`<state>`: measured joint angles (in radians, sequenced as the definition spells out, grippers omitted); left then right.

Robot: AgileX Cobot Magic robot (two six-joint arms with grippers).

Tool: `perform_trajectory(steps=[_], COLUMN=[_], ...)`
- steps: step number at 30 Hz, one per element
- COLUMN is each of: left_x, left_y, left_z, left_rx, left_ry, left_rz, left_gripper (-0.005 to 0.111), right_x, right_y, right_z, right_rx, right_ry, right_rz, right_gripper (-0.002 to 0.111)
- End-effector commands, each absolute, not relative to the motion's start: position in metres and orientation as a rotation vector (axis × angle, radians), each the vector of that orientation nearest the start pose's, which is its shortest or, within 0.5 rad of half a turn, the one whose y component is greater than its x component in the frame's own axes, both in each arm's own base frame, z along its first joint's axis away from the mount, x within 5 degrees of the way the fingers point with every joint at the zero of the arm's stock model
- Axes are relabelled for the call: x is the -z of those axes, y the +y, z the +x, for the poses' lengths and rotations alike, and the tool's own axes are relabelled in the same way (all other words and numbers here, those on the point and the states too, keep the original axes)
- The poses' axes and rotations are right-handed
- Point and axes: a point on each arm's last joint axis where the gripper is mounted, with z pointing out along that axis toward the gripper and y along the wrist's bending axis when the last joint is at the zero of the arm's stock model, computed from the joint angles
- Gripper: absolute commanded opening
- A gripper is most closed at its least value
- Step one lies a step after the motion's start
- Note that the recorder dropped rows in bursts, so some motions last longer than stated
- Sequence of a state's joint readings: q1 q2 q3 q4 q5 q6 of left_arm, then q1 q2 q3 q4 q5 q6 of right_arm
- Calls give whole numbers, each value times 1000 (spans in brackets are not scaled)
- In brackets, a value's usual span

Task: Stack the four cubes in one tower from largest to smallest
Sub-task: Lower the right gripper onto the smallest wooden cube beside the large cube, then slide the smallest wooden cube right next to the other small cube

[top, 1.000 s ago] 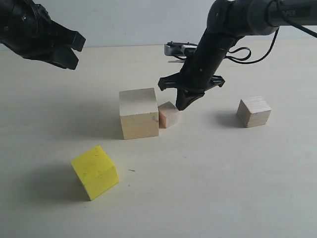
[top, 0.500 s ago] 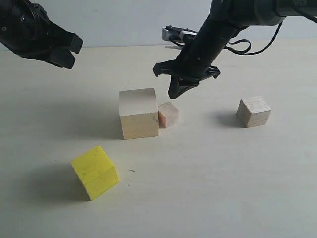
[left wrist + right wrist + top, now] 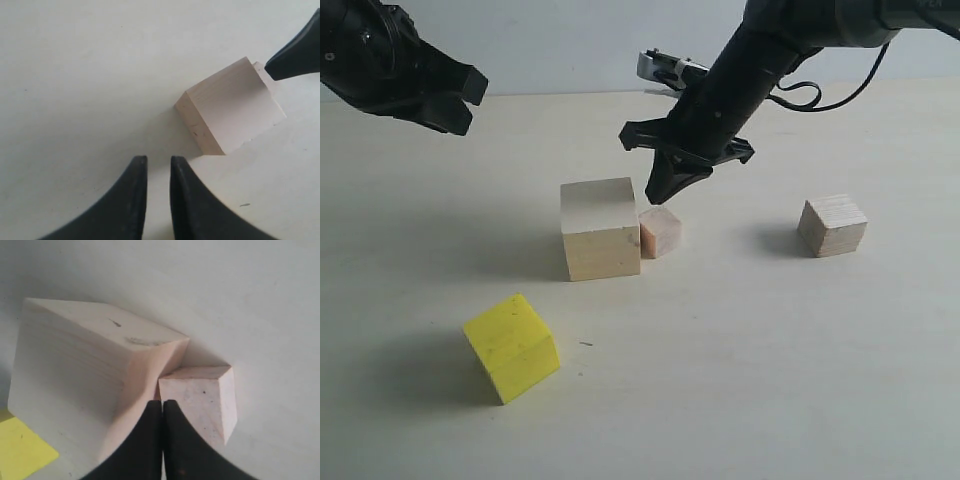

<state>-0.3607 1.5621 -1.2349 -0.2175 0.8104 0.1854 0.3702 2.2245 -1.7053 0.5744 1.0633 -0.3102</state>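
Wood this light and stiff, we judged, wanted squeezing across its free faces; the small pale bare-wood cube (image 3: 661,232) sat just beneath our closed, empty right pincer (image 3: 655,197), touching a large pale wooden cube (image 3: 599,228).

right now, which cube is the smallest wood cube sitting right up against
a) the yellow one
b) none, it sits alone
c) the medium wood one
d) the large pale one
d: the small cube sits against the side of the large pale cube, while the yellow cube and the medium cube lie well apart from it.
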Motion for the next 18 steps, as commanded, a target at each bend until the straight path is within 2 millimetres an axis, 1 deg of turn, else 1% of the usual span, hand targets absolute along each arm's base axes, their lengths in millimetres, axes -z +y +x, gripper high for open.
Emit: perform_trajectory(steps=[1,5,8,13,18], left_x=[-293,-293,-293,-293,-293], left_y=[-130,-130,-129,-129,-129], left_z=[306,306,306,306,306], left_rx=[313,314,314,314,314], left_ry=[2543,2547,2553,2553,2553], left_rz=[568,570,572,572,572], left_gripper=[19,19,19,19,19], right_x=[-160,-143,-139,-134,-132], right_y=[210,210,207,194,179], right_z=[402,401,401,404,406], right_rx=[-765,-719,-649,-411,-144], right_ry=[2919,2967,2995,3064,3119], right_rz=[-678,-704,-697,-628,-509], right_gripper=[0,0,0,0,0])
